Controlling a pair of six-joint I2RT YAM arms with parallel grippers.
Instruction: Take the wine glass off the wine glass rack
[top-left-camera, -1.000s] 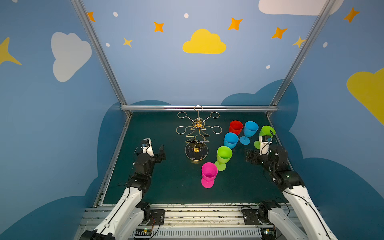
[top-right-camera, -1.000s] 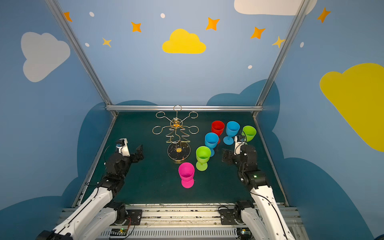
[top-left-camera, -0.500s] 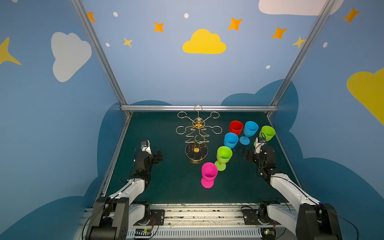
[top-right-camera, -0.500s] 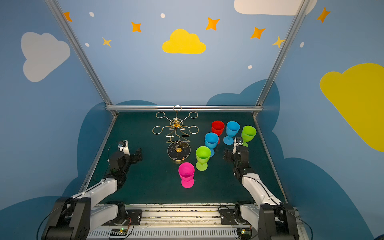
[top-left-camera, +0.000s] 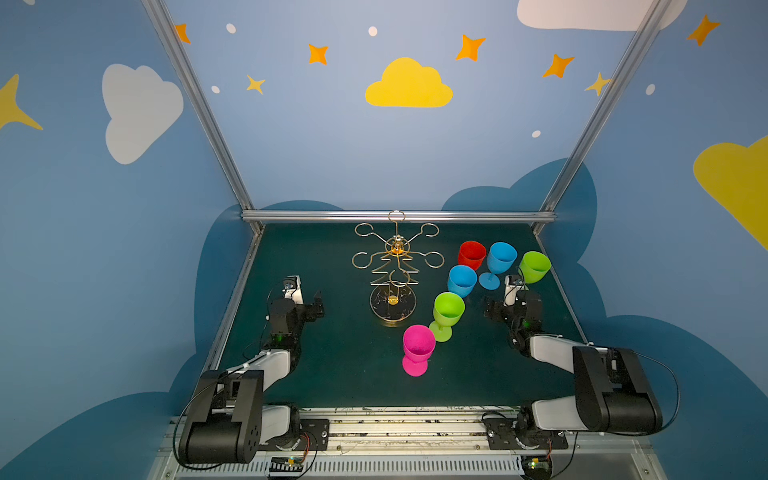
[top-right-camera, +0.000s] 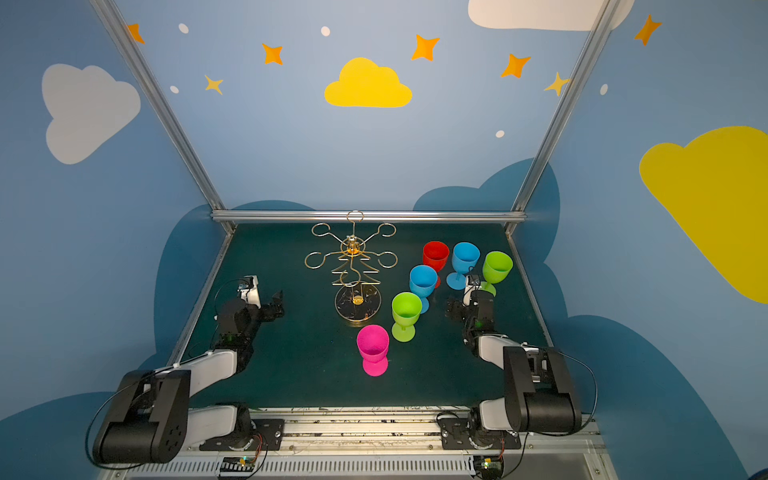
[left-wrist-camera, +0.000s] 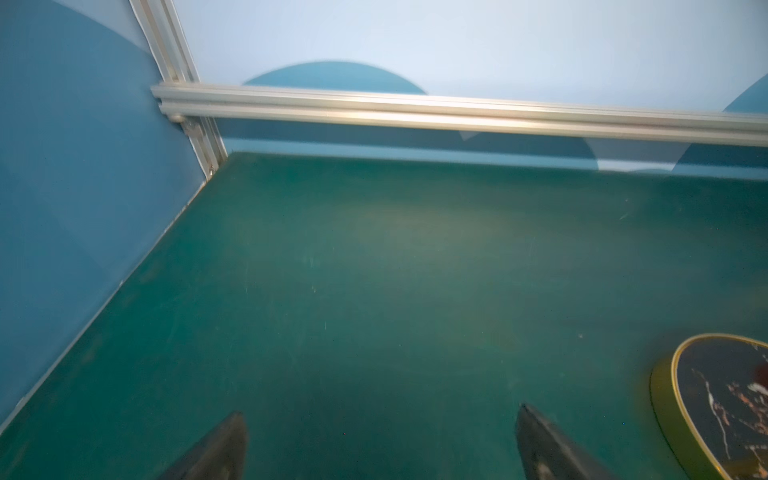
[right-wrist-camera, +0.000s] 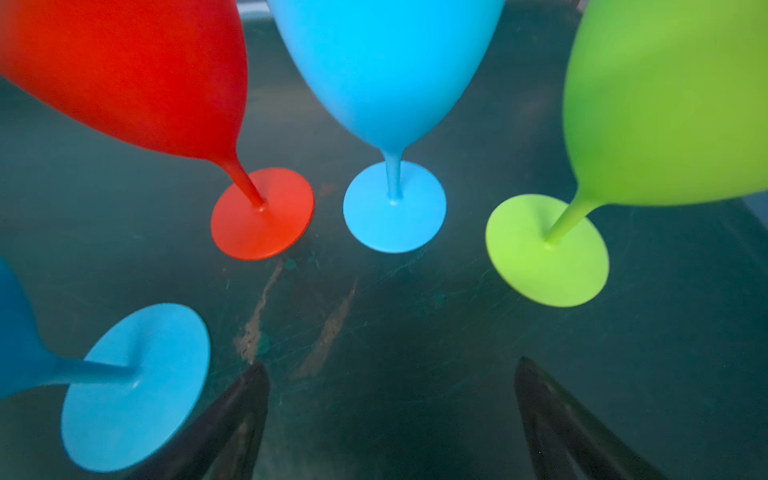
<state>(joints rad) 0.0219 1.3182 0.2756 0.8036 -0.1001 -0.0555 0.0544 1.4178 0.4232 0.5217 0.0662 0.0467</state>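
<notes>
while both arms lie folded low near the front, the dark green table (top-left-camera: 332, 374) carries one rack and six glasses. there are two arms: the left arm (top-left-camera: 266, 365) at the left side and the right arm (top-left-camera: 552, 347) at the right side, each with its wrist close above the mat.

the one wine glass rack (top-left-camera: 380, 307) stands upright in the middle, toward the back, on its round dark base. it has six gold wire arms that end in loops.

the wine glasses are six, and all six stand upright on the mat, off the rack and to the right of it. two are blue, two are green, one is red and one is pink. the pink glass (top-left-camera: 419, 343) is nearest the front. behind it come the near green glass (top-left-camera: 449, 307) and the near blue glass (top-left-camera: 462, 280). at the back stand the red glass (top-left-camera: 472, 254), the far blue glass (top-left-camera: 503, 257) and the far green glass (top-left-camera: 535, 267), their feet apart from each other.

there are two grippers. the left gripper (left-wrist-camera: 380, 415) is released, its jaws spread wide over bare mat, with the rack base beside it. the right gripper (right-wrist-camera: 391, 363) is released too, facing the feet of the back glasses and touching none of them.
</notes>
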